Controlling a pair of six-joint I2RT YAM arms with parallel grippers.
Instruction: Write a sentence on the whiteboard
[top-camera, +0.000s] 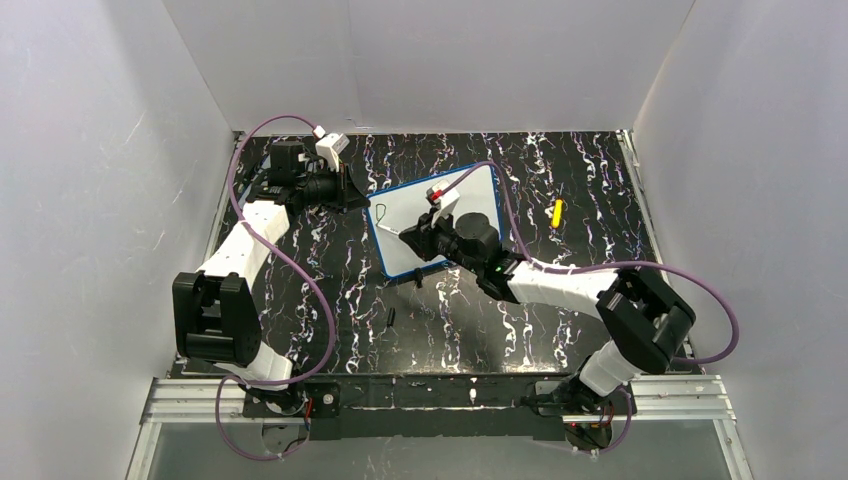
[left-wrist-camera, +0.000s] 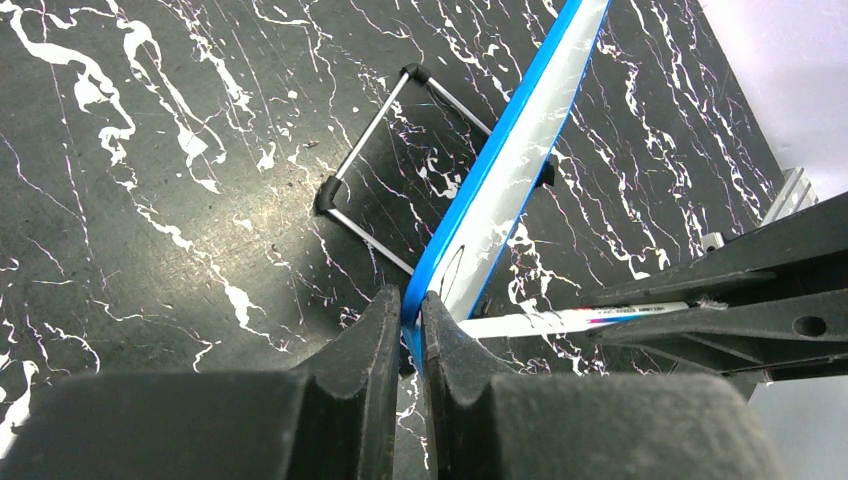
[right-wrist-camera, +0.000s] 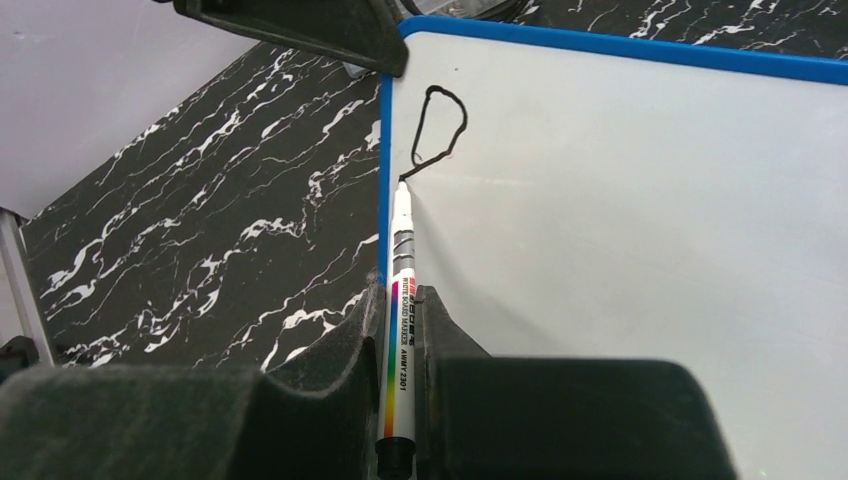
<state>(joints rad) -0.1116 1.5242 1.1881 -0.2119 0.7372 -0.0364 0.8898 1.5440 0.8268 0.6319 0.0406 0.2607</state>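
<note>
The whiteboard (top-camera: 470, 190) stands tilted mid-table, white with a blue rim (left-wrist-camera: 520, 140). My left gripper (top-camera: 355, 195) is shut on its blue rim at the far-left corner. My right gripper (top-camera: 425, 240) is shut on a white board marker (right-wrist-camera: 403, 230) with a rainbow stripe, the barrel upright between the jaws (right-wrist-camera: 401, 295). Of the sentence only one dark looped stroke (right-wrist-camera: 437, 125) shows, near the board's top left corner. The marker tip touches the board (right-wrist-camera: 620, 220) at the lower end of that stroke. The marker (left-wrist-camera: 570, 320) also shows in the left wrist view.
A wire stand with black feet (left-wrist-camera: 400, 170) props the board from behind. A yellow object (top-camera: 557, 212) lies right of the board and a small black piece (top-camera: 391, 318) in front of it. White walls enclose the black marbled table (top-camera: 340, 300).
</note>
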